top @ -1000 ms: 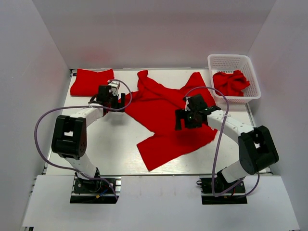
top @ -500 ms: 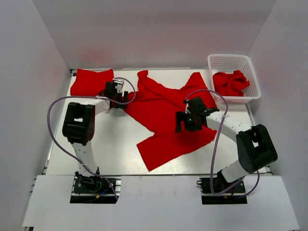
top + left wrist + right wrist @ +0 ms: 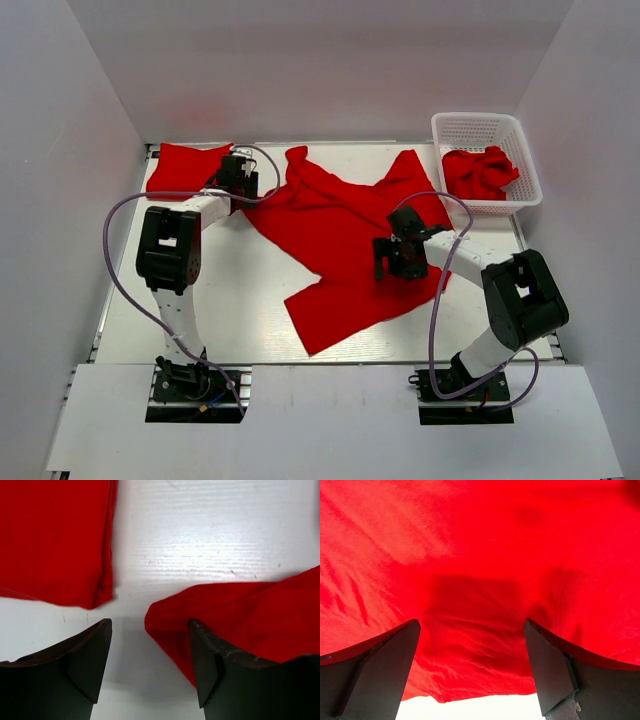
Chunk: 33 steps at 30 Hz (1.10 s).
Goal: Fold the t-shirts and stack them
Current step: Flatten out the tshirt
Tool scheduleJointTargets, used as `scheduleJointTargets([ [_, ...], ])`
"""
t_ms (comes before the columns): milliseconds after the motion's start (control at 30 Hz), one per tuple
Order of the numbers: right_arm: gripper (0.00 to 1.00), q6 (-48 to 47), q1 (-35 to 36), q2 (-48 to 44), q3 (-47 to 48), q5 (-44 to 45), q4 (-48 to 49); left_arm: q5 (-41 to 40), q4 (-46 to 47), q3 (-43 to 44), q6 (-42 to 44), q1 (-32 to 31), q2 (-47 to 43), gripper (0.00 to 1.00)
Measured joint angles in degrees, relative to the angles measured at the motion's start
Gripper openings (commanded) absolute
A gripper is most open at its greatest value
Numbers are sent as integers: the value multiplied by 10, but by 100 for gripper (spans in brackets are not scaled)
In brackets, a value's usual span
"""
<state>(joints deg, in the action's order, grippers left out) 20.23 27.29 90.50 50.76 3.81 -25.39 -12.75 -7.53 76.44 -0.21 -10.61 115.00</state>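
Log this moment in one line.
left gripper: open, straddling corner of spread t-shirt | right gripper: open over spread t-shirt | folded t-shirt: far left

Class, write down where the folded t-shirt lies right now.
In the top view the folded t-shirt lies at the far left corner of the table, just left of the left gripper.
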Motion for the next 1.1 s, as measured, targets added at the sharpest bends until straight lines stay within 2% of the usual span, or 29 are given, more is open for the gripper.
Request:
scheduleJointTargets([
  [67, 90, 4, -3, 0, 0, 9, -4, -5, 0, 18, -2, 0, 16, 64],
  [200, 90, 6, -12, 0, 0, 23, -11, 0, -5, 21, 1, 0, 31, 61],
  [267, 90, 6, -16, 1, 0, 25, -15, 10, -6, 16, 3, 0, 32, 51],
  [367, 90, 6, -21, 4, 2, 27, -16, 27, 1, 5, 4, 0, 32, 45],
  [467, 90, 6, -27, 8, 6, 31, -18, 41, 8, 2, 4, 0, 32, 36],
  [500, 90, 6, -30, 9, 7, 33, -18, 45, 10, 1, 3, 0, 32, 30],
  [567, 90, 6, -38, 11, 9, 35, -18, 49, 11, 0, -1, 0, 32, 29],
  [600, 90, 6, -42, 11, 9, 35, -18, 52, 11, 0, -3, 0, 32, 15],
  [633, 90, 6, -45, 11, 9, 36, -19, 55, 11, 0, -8, 0, 32, 5],
  [667, 90, 6, -50, 11, 9, 36, -19, 57, 11, 0, -12, 0, 32, 0],
  [867, 90, 4, -64, 23, 20, 37, -23, 62, 5, -18, -75, 2, 19, 0],
  [1100, 90, -4, -81, 72, 76, 38, -35, 57, -14, -196, -214, 2, -123, 0],
])
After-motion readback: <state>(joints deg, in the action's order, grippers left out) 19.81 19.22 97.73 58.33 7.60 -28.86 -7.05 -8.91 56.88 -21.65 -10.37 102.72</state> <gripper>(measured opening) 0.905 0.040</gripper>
